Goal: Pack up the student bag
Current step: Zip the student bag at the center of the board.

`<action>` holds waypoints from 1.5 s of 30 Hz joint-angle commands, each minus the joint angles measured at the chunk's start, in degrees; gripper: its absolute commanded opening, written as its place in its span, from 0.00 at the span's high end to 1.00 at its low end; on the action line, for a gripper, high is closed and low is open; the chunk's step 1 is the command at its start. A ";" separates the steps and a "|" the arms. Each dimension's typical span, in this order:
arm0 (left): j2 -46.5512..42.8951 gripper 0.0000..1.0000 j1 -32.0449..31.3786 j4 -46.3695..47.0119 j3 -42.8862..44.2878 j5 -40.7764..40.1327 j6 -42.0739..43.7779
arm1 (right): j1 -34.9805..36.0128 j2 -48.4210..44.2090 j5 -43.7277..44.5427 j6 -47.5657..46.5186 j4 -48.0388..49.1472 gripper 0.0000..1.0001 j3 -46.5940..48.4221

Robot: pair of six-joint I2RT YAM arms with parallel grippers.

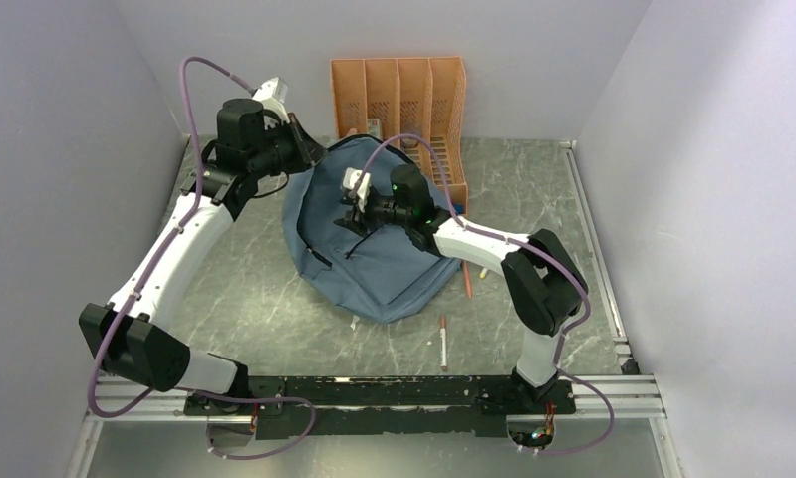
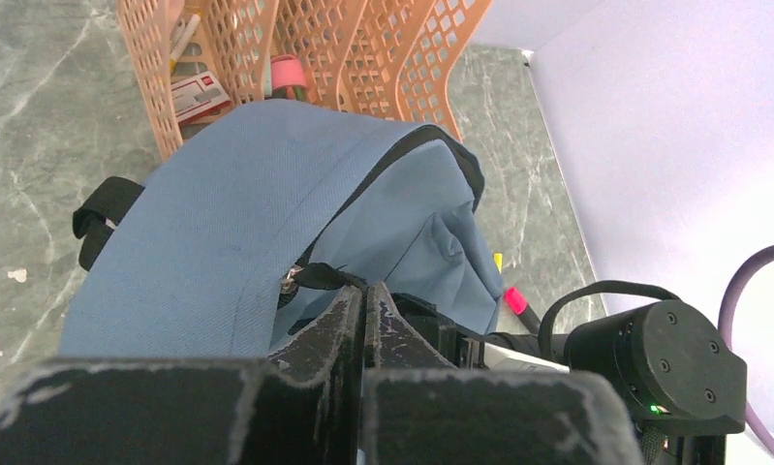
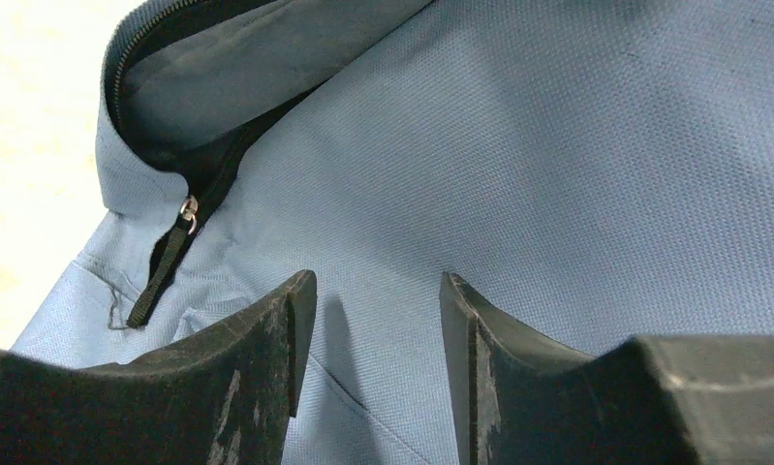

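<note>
The student bag, a soft dusty-blue backpack with black zip trim, lies in the middle of the table. My left gripper is at its top left edge. In the left wrist view this gripper is shut on a black zip pull tab, holding the bag open along the zip. My right gripper hovers over the bag's front. In the right wrist view it stands open just above the blue fabric with nothing between its fingers. A second zip pull hangs to its left.
An orange slotted file organizer stands behind the bag against the back wall, with small items in its slots. A pen and a pencil lie right of the bag. A pink-capped marker lies near them.
</note>
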 commanded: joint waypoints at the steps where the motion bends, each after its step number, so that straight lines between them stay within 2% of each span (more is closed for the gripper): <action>1: -0.53 0.95 -0.70 2.43 0.01 2.51 -0.30 | -0.05 -3.41 2.51 5.09 8.11 0.46 -1.92; 6: 0.00 0.95 -0.70 3.82 -5.94 2.12 0.08 | 1.32 -5.45 1.76 12.76 12.55 0.46 -3.91; 9: -0.02 0.95 -0.70 4.21 -7.40 2.44 -0.04 | 5.08 -5.90 5.19 13.50 14.97 0.47 -5.50; 11: 0.02 0.95 -0.70 3.80 -6.68 2.26 0.02 | 8.06 -5.03 12.78 14.59 15.31 0.53 -4.90; 13: -0.03 0.95 -0.70 3.30 -5.27 1.88 0.25 | 11.12 -3.47 26.01 16.76 16.43 0.54 -4.08; 18: 0.11 0.95 -0.70 2.42 -1.83 1.43 0.15 | 17.17 1.71 48.95 22.30 24.80 0.43 -4.52; 24: 0.16 0.95 -0.70 2.96 -0.54 2.66 -0.36 | 21.63 10.14 64.01 18.56 26.92 0.36 1.45; 34: -0.33 0.95 -0.70 4.01 -1.43 3.20 -0.50 | 22.14 18.38 70.15 14.81 23.58 0.34 10.32; 36: -0.48 0.95 -0.62 3.92 -1.42 2.97 -0.32 | 22.11 20.45 73.12 13.28 23.16 0.40 12.43; 39: -0.81 0.95 -0.57 3.87 -1.75 2.53 -0.23 | 22.15 21.74 75.93 11.57 24.86 0.62 12.90; 42: -0.88 0.95 -0.44 3.78 -2.43 2.27 -0.14 | 22.09 19.24 74.67 12.48 27.18 0.83 9.94; 45: -0.77 0.95 -0.11 3.90 -3.04 2.45 -0.22 | 21.90 15.65 70.47 14.59 28.02 0.95 6.66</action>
